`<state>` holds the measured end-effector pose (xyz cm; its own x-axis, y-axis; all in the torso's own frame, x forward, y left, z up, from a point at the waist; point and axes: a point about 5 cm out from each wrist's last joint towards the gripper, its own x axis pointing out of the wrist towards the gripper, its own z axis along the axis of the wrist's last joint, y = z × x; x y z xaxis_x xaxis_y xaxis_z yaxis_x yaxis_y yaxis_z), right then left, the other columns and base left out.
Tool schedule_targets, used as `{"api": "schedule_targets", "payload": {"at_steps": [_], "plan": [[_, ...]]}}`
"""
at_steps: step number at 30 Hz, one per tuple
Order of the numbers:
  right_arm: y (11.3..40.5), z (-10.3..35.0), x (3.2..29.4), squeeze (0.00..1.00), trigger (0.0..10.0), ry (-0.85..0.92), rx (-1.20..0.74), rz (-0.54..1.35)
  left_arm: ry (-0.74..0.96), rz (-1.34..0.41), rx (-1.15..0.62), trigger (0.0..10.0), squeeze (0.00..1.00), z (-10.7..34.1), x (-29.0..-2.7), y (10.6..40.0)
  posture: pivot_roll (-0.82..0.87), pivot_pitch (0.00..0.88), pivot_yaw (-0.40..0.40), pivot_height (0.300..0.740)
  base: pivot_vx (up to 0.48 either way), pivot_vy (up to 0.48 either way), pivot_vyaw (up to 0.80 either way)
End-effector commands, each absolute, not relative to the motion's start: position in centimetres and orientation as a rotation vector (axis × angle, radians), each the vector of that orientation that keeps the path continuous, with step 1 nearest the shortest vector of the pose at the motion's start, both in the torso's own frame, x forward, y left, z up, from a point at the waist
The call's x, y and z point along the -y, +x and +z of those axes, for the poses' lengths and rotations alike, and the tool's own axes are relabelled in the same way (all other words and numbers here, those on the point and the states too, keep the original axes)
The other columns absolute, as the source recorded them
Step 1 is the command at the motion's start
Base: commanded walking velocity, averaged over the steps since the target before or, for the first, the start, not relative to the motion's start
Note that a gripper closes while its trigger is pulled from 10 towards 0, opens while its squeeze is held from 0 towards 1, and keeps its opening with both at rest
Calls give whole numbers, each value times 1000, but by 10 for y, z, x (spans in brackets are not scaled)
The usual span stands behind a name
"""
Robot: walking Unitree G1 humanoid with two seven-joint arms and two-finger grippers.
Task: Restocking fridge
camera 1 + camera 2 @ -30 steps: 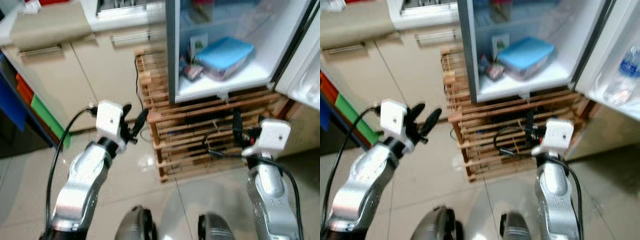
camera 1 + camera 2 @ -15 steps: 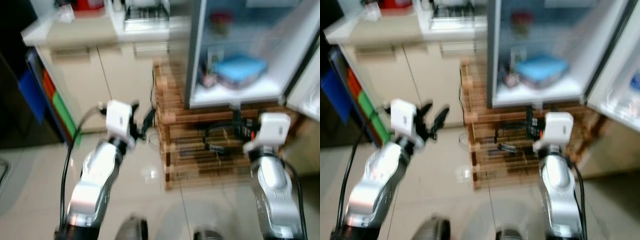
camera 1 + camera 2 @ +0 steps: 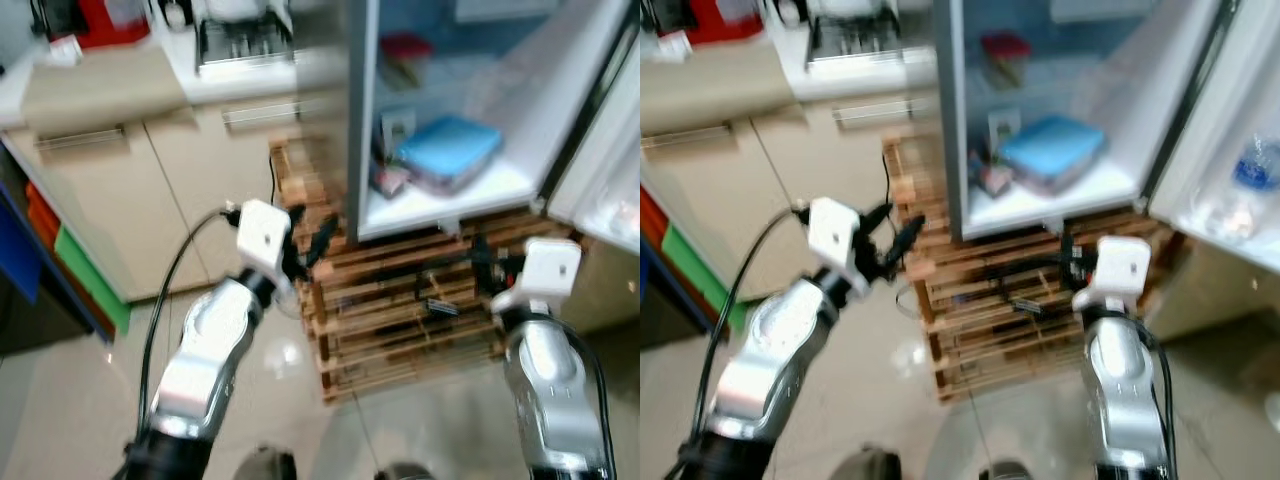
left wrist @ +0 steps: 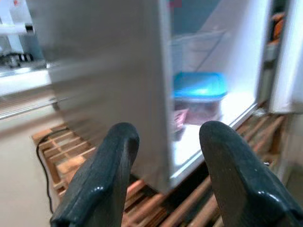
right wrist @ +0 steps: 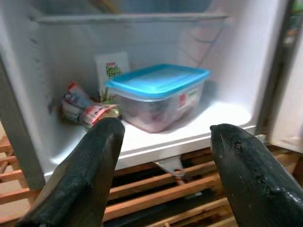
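The fridge (image 3: 356, 130) stands open on a wooden pallet (image 3: 400, 300). On its bottom shelf sit a blue-lidded clear container (image 3: 447, 152), a few snack packets (image 5: 85, 109) and a white carton (image 5: 112, 71). My left gripper (image 3: 312, 228) is open and empty, held up in front of the fridge's left wall near the pallet's corner. My right gripper (image 5: 163, 142) is open and empty too, in front of the pallet just below the bottom shelf, with its fingers (image 5: 246, 175) pointing at the container.
The fridge door (image 3: 610, 150) hangs open on the right, with a bottle (image 3: 1247, 165) in its rack. Beige cabinets (image 3: 110, 170) with a counter and a gas stove (image 3: 240, 40) stand on the left. A black cable (image 3: 272, 170) runs down beside the pallet. Tiled floor lies in front.
The whole view has swung and tilted as the head moved. My left gripper has come closer to the fridge's left corner. Both grippers stay open and empty.
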<state>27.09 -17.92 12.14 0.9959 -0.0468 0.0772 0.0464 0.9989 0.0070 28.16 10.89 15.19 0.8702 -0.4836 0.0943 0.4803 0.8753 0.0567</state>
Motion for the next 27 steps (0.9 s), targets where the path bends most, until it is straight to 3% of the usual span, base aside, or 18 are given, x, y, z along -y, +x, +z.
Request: {"api": "schedule_targets", "payload": {"at_steps": [1,6,16,27], "plan": [[270,120,191,0,10000,-3,68,-86,21,-562,121,10000,0,155,-97,280,-149,36,55,697,465,0,-694],[272,120,191,0,10000,-12,77,-83,-8,-565,148,10000,0,160,-97,280,-148,39,54,697,462,0,-674],[285,135,198,0,10000,-10,116,-93,-8,-559,172,10000,0,171,-100,280,-128,72,56,697,0,0,0],[313,136,183,0,10000,21,64,-10,-113,-513,85,10000,0,167,-104,280,-103,95,68,697,0,0,0]]}}
